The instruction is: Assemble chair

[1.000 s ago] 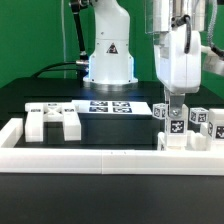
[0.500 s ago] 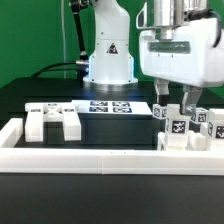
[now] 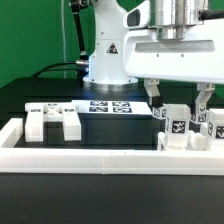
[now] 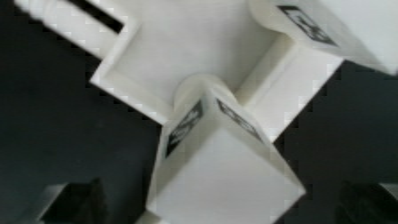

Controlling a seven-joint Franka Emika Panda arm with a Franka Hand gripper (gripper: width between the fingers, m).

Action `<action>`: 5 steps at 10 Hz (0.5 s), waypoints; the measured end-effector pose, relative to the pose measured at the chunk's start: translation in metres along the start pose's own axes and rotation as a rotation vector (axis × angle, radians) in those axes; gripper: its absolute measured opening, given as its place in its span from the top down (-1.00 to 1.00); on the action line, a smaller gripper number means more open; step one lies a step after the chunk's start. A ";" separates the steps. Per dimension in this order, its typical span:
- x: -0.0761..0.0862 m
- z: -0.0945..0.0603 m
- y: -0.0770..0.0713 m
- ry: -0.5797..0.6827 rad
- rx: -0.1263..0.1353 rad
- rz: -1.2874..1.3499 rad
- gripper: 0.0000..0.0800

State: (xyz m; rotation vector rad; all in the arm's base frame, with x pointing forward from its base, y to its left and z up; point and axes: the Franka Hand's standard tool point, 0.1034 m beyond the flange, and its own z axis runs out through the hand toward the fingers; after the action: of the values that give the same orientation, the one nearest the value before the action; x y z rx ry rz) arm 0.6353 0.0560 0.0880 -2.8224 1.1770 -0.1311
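Observation:
Several white tagged chair parts lie on the black table. A cluster of posts (image 3: pixel 178 128) stands at the exterior view's right, and more tagged blocks (image 3: pixel 196 116) lie beyond it. A blocky part (image 3: pixel 52 119) lies at the exterior view's left. My gripper (image 3: pixel 180 100) is open, its fingers (image 3: pixel 155 95) spread wide to either side just above the right cluster, holding nothing. In the wrist view the white tagged posts (image 4: pixel 222 130) fill the frame, and the dark fingertips (image 4: pixel 71 203) stand apart on either side of them.
The marker board (image 3: pixel 110 106) lies in the middle of the table, in front of the robot base (image 3: pixel 108 55). The long low white border frame (image 3: pixel 100 160) runs along the front and up the exterior view's left side.
The gripper has turned about its axis from edge-on to broadside, its fingers have spread apart off the right post, and it has risen slightly. The parts stay put.

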 end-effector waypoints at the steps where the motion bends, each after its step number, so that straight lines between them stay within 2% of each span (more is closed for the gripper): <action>1: -0.002 0.001 -0.001 0.000 -0.004 -0.069 -0.62; 5: 0.002 0.002 0.003 0.002 -0.011 -0.379 -0.62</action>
State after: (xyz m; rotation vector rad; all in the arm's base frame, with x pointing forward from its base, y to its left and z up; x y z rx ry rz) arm 0.6346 0.0525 0.0858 -3.0201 0.6302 -0.1493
